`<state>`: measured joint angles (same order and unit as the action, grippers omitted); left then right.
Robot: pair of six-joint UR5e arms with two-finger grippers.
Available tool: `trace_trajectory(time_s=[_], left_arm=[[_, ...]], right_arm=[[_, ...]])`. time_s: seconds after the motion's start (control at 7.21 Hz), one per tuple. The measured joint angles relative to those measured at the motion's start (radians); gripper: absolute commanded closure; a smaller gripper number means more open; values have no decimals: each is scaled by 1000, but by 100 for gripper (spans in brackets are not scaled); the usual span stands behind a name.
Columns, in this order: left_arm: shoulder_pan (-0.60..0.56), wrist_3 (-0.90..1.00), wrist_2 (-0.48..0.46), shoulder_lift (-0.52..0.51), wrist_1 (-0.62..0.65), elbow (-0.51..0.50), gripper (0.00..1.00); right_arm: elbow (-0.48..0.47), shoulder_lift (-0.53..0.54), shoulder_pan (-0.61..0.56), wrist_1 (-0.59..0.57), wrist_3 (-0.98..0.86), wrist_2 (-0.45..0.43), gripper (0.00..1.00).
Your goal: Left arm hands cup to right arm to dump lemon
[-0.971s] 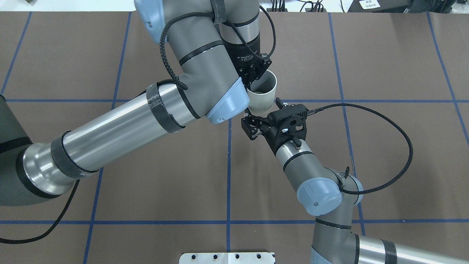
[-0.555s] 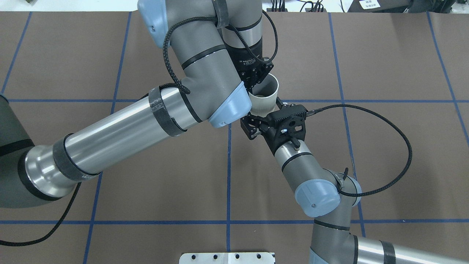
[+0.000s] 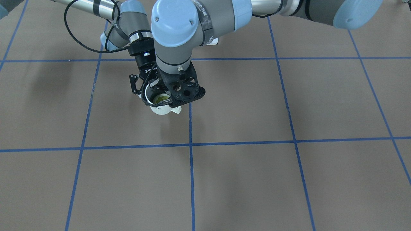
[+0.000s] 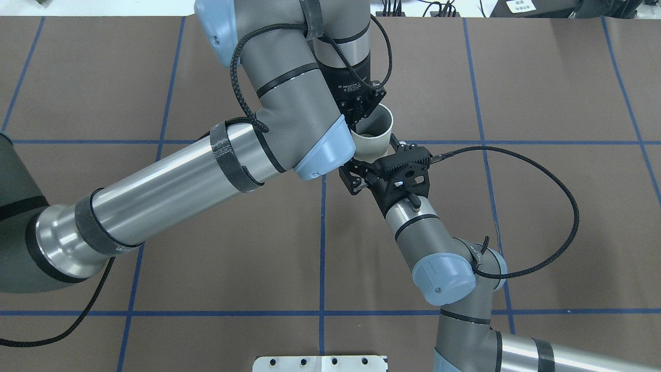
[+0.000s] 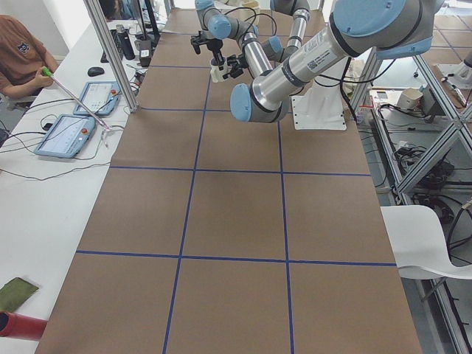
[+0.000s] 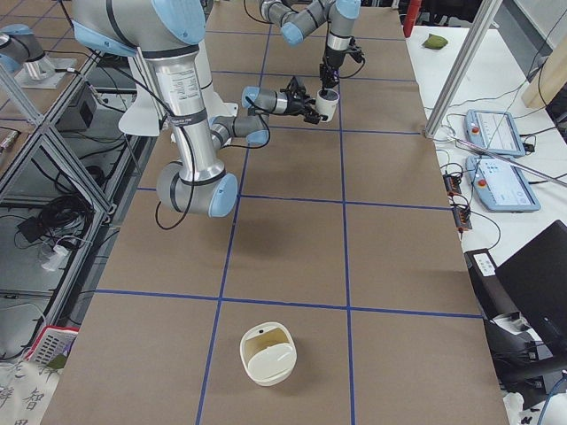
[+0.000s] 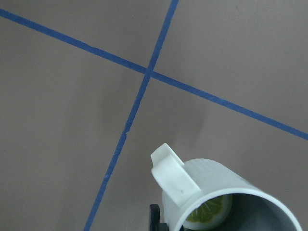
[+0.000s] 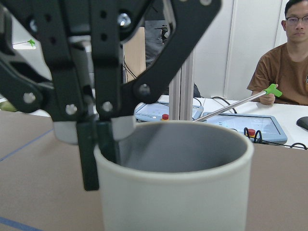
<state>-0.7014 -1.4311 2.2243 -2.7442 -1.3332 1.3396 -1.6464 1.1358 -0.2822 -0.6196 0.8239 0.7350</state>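
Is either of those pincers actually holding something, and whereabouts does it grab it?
The left pincer holds the cup by its rim, one finger inside the wall and one outside. The right pincer stands open at the cup's side, gripping nothing.

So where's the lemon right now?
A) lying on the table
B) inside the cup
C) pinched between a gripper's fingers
B: the left wrist view looks into the cup and shows the lemon lying at its bottom, cut face up.
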Motion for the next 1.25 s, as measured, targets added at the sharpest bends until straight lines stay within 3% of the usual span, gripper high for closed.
trace_trajectory(time_s=[0.14,0.28,0.42,0.55,0.83,1.25], left_arm=[[1,0,0,0,0,1,100],[1,0,0,0,0,1,78],[2,0,0,0,0,2,6],[3,0,-1,1,0,3,0],[1,0,-3,8,0,25,0],[-58,3,-3,25,25,145,0]], right_arm=[[2,0,0,0,-1,-3,11],[3,-1,0,1,-1,-9,28],[3,-2,2,1,-2,-13,42],[5,-2,2,1,-2,-15,48],[5,-2,4,1,-3,-16,50],[2,-1,6,7,-3,-17,52]])
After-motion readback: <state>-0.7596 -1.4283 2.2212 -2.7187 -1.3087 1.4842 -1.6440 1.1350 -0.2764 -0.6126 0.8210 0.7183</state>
